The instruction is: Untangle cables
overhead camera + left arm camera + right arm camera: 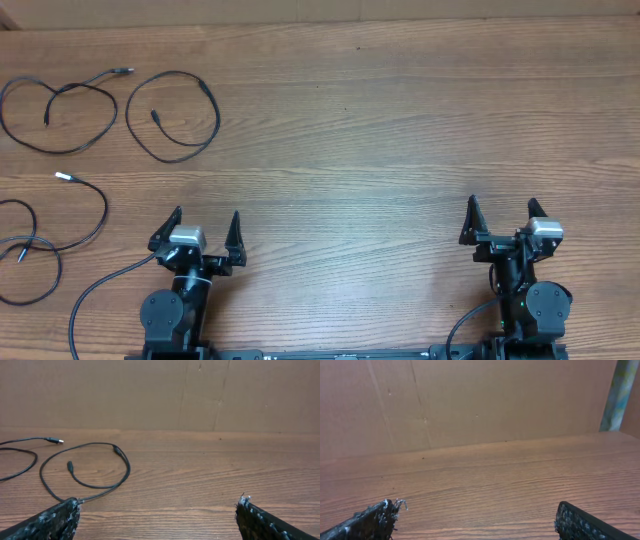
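Observation:
Three thin black cables lie apart as loose loops on the wooden table's far left. One (124, 71) curls at the top left with its plug pointing right. A second (216, 110) forms an open ring beside it, seen ahead in the left wrist view as cable (128, 466). The third (63, 176), with a silvery tip, winds along the left edge below them. My left gripper (207, 215) (159, 501) stands open just below the ring, touching nothing. My right gripper (503, 203) (479, 506) stands open far to the right over bare wood, no cable in its view.
A cardboard wall (150, 390) closes off the table's far side. The left arm's thicker black lead (100, 285) curves off its gripper toward the front left. Both arm bases sit at the front edge.

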